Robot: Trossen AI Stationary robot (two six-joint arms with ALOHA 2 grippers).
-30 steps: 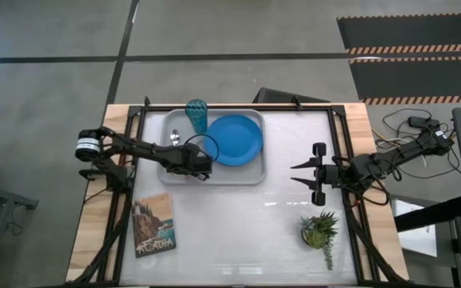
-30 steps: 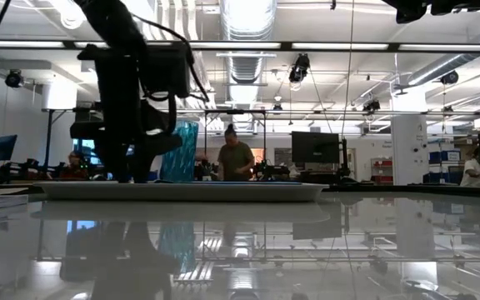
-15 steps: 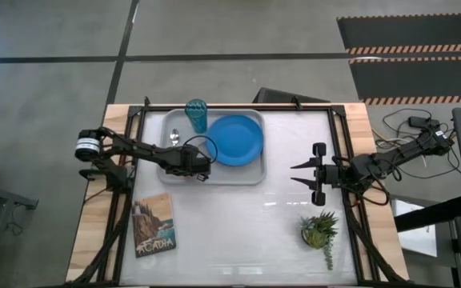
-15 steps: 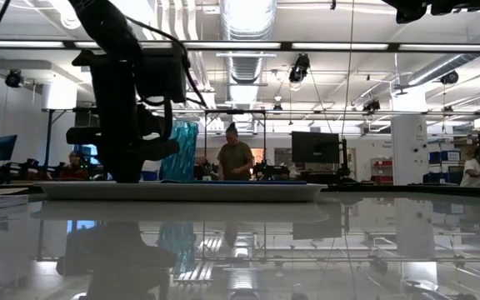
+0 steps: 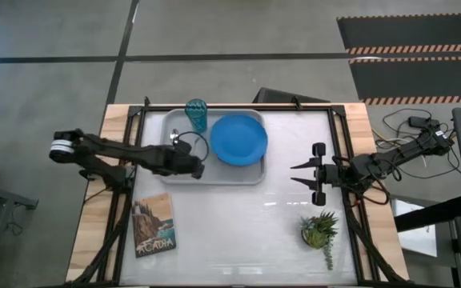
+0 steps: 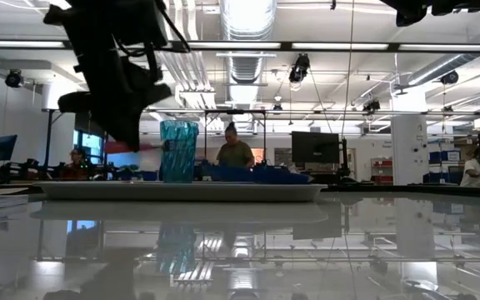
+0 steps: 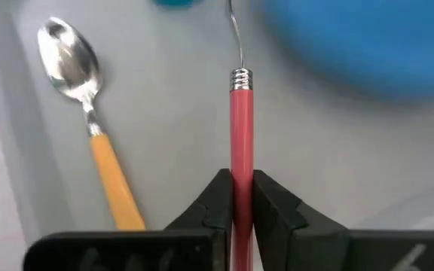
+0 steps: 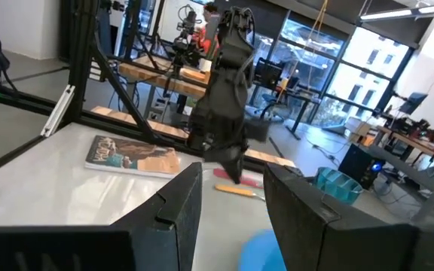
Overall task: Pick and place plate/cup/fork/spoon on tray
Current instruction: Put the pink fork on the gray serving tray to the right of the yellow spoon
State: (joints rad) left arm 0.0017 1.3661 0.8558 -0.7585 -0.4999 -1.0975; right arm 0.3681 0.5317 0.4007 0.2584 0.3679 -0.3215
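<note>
The grey tray (image 5: 250,172) lies at the table's far left. On it stand the teal cup (image 5: 196,114) and the blue plate (image 5: 240,140), and the spoon (image 7: 89,113) with its orange handle lies flat. My left gripper (image 7: 241,188) reaches in from the table's left, above the tray's near part (image 5: 195,169), and is shut on the fork (image 7: 240,120). The fork's head is out of the wrist view. My right gripper (image 5: 301,176) waits open at the table's right, level above the tabletop. My left gripper pinches the fork's pink handle (image 7: 241,162) between its two fingers, behind the metal collar. The fingers lie along the handle, which runs forward past the fingertips. In the low view the handle (image 6: 140,143) shows above the tray's rim. The fork's head is hidden.
A picture book (image 5: 154,226) lies near the table's front left, a small potted plant (image 5: 320,230) at the front right. Bare tabletop (image 5: 238,224) lies between them. People and desks show in the room behind the table.
My left gripper has shut on the fork's handle, then risen and tipped above the tray, taking the handle up with it. The plate has shifted a little toward the table's right. My right gripper has kept still.
</note>
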